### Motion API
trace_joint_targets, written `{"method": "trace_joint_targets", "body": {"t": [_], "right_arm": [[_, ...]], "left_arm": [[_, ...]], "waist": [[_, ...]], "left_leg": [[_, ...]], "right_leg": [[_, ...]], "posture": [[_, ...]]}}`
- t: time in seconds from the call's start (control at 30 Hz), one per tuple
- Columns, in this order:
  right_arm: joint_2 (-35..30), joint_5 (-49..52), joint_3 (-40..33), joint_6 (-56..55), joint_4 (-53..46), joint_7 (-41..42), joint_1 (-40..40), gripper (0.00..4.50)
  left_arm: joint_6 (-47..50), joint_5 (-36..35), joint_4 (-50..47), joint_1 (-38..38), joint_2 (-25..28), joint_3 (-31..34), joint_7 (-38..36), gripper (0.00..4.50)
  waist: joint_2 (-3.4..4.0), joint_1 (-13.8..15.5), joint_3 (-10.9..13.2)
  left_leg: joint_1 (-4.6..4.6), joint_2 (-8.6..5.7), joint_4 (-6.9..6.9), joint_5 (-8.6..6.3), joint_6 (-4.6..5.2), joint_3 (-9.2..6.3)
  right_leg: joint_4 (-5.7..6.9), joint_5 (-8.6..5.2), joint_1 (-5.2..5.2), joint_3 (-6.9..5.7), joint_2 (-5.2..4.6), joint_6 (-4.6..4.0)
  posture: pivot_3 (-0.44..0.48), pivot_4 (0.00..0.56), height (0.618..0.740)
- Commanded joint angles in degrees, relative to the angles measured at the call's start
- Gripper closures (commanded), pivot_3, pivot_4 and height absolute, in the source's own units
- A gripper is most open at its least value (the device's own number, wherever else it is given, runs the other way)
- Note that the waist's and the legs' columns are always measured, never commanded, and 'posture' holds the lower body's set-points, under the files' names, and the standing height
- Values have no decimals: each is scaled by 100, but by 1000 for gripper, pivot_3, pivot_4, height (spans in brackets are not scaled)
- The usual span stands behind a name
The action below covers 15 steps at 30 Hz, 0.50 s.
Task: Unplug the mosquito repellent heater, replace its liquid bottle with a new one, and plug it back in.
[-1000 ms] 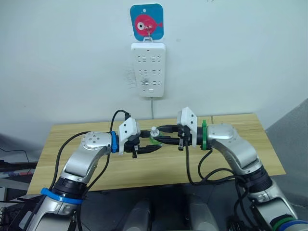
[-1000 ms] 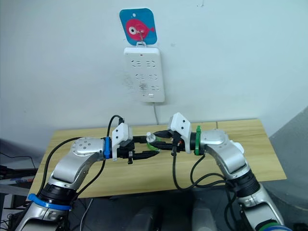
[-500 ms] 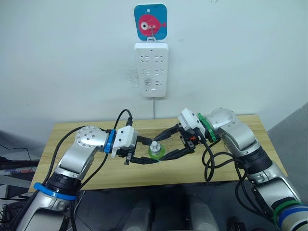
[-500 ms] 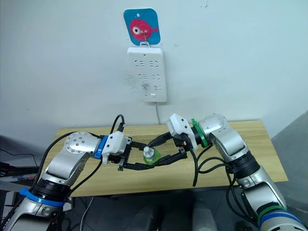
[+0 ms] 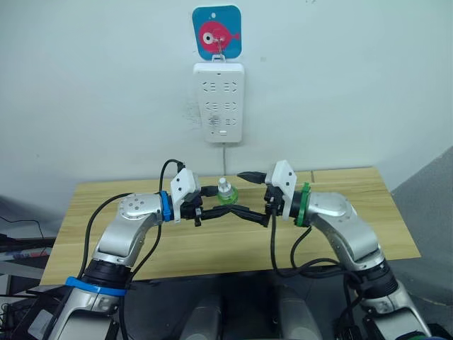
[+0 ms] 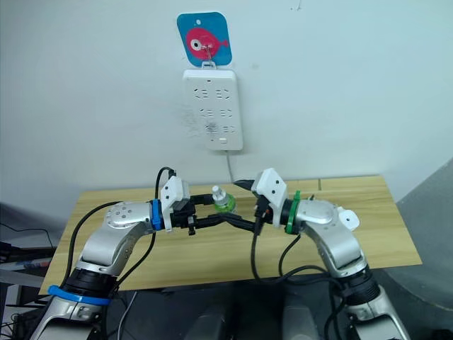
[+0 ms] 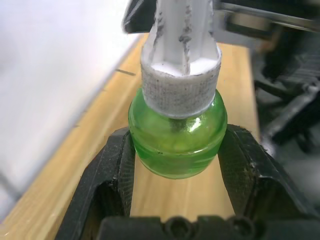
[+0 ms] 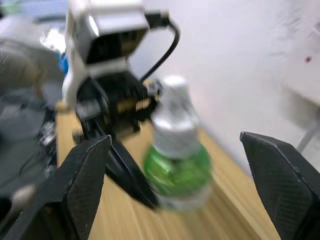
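A small green liquid bottle (image 5: 225, 194) with a white cap hangs upright above the wooden table (image 5: 106, 205). My left gripper (image 5: 220, 200) is shut on its round green body (image 7: 176, 135), one finger (image 7: 112, 170) on each side. My right gripper (image 5: 249, 195) faces it from the right and stands wide open. Its fingers (image 8: 85, 175) reach above and below the bottle (image 8: 177, 167) without touching it. The mosquito repellent heater is partly in view on the table behind my right arm.
A white multi-socket power strip (image 5: 219, 103) hangs on the wall above the table's back edge, its cable dropping behind the table. Above it is a blue square hook plate with a pink fish (image 5: 216, 32). Bare tabletop lies on both sides of the arms.
My right gripper has opened wide and come off the bottle. The left gripper keeps its hold on the bottle, which sits higher than half a second ago.
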Motion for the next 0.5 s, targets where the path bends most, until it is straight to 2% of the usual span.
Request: {"method": "trace_joint_targets", "body": {"t": [0.03, 0.27, 0.37, 0.5], "right_arm": [[144, -175, 147, 157, -344, -467, 4, 162], [146, -271, 170, 70, -127, -633, -98, 162], [117, -223, 139, 40, -62, -582, -139, 778], [115, -105, 143, 0, -15, -455, -176, 2244]], "left_arm": [[61, -23, -179, -91, -66, 97, 175, 2325], [137, -52, -253, -129, -47, 11, 51, 2325], [174, -70, -315, -105, -33, -2, 4, 2325], [190, -68, -411, -32, -25, -48, -49, 2325]], "waist": [[0, -1, -1], [0, -7, -1], [0, -8, -1], [0, -9, -1]], "left_leg": [[2, -1, 0, 0, 0, 0], [2, 1, -2, 0, 0, 0], [2, 1, -2, 0, 0, 0], [2, 1, -2, 0, 0, 0]], "right_leg": [[0, 0, 2, 0, 1, 0], [-1, 0, 1, -3, 5, 0], [0, 0, 2, -3, 6, 0], [0, 0, 1, -2, 6, 0]], "posture": [[-53, 218, 740], [-54, 222, 740], [-55, 222, 740], [-51, 228, 740]]}}
